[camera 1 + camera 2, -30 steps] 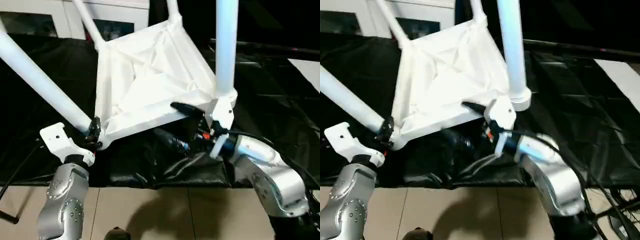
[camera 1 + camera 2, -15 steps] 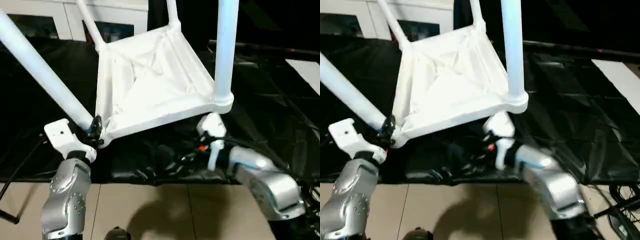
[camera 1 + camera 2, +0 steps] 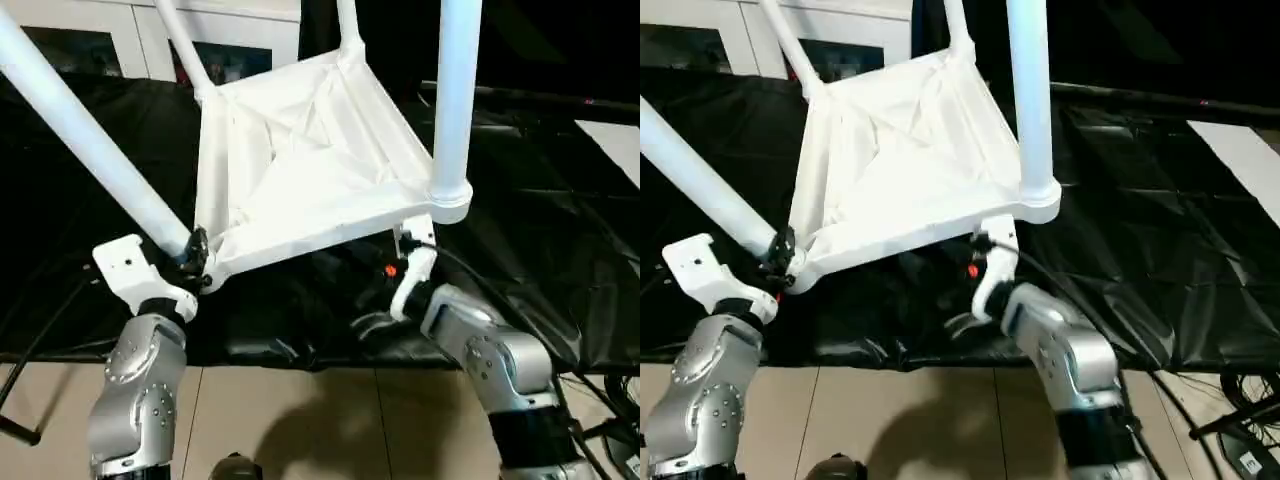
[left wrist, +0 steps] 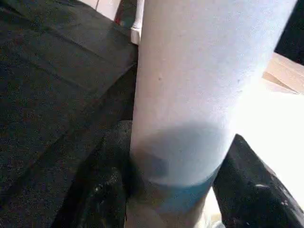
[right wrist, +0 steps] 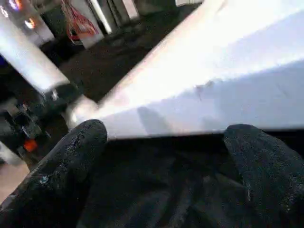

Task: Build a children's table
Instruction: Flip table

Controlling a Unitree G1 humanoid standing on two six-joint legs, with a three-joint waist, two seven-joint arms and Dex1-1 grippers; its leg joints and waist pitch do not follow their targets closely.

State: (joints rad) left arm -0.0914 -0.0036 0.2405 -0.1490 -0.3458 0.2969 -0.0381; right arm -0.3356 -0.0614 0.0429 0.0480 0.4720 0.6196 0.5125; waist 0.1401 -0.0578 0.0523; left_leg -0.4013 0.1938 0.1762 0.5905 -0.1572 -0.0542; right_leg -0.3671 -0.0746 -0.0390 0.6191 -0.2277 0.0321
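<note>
Left of frame: left claw (image 3: 190,262) is clamped on the near-left leg (image 3: 85,140), low down where it enters the corner socket. The left wrist view confirms it: a black finger (image 4: 102,190) on each side of the white tube, pressed to it.

Centre: the children's table (image 3: 300,160) lies inverted and tilted. Its ribbed underside faces the camera, its near edge is raised off the black sheet (image 3: 560,240), and its legs run out of the top of the frame. A white cabinet (image 3: 90,30) stands at upper left, behind.

Right of centre: right claw (image 3: 975,268) sits under the near edge, just inside the near-right leg (image 3: 455,100). Its fingers are spread wide with nothing between them. In the right wrist view the fingertips (image 5: 71,156) flank the tabletop's edge without closing on it.

Judgement: all four legs look seated, so the step is most likely turning the table upright.
- Hold the left grip low, by the socket, so the leg does not lever out.
- Get the right claw around the rim or the leg base before lifting.
- Keep both arms moving together, slowly.
- Watch the slippery sheet under the far corner.
</note>
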